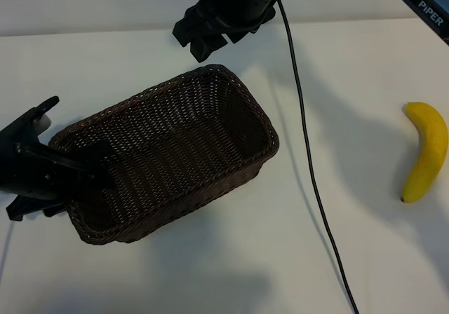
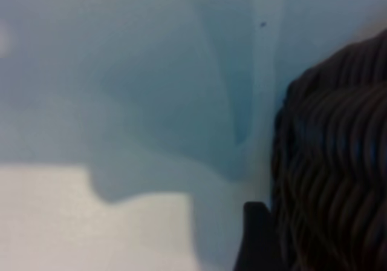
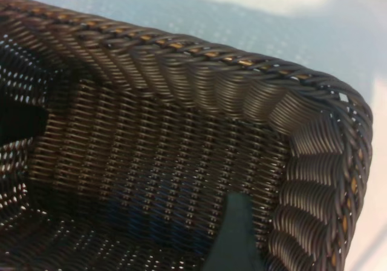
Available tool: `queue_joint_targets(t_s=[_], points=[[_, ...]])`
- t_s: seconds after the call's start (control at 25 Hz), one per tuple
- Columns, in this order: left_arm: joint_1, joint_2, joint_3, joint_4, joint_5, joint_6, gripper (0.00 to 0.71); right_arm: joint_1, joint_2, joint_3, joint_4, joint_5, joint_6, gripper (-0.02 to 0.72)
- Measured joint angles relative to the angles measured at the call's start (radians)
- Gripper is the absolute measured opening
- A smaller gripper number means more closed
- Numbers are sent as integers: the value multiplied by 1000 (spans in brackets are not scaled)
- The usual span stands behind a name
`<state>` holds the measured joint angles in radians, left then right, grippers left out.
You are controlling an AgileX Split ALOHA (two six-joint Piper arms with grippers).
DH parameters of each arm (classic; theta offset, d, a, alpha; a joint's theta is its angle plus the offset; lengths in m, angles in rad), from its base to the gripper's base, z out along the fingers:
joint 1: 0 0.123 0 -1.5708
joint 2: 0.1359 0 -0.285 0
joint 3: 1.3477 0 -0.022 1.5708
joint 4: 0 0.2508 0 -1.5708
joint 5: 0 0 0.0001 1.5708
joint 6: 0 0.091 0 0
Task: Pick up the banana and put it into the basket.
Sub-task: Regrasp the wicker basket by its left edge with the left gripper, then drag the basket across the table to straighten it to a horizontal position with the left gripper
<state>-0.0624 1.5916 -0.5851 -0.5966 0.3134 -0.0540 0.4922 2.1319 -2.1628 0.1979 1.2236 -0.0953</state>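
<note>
Nothing done yet: banana (image 1: 425,151) lies untouched on the table (image 1: 210,272), well apart from the empty basket (image 1: 168,153); left gripper (image 1: 66,167) sits spread at the basket's end wall, right gripper (image 1: 203,37) spread above its far rim, neither holding anything.
</note>
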Motion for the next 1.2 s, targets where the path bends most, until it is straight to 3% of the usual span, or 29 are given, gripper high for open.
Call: queue_joint_targets(t_s=[0.16,0.8,1.2], points=[[-9,4,0,-22,-17,-6,363,0,0,0,1,0,0,570],[-9,1,-1,-84,-20,62,356,0,0,0,4,-1,0,570],[-9,-113,0,-164,25,201,350,0,0,0,4,0,0,570]])
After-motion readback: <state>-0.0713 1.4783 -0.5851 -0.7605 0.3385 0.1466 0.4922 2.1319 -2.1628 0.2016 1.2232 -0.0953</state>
